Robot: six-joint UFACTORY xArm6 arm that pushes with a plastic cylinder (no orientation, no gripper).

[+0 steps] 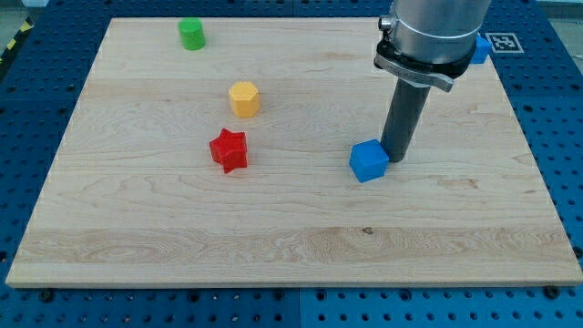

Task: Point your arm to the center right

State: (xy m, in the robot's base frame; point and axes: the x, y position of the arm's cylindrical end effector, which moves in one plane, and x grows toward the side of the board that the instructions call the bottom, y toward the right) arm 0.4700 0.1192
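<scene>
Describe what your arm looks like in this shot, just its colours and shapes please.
A wide silver-grey metal cylinder enters from the view's top, ending in a darker flanged collar. Below it hangs a straight dark grey rod down to my tip. No cables or markings show.

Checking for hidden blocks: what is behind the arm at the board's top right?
A blue block peeks out beside the arm; most of it is covered. My tip sits beside the blue cube.

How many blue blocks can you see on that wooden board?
2. One blue cube sits right of centre, just left of my tip. A second blue block peeks out behind the arm at the view's top right, mostly hidden. More could be concealed there.
</scene>
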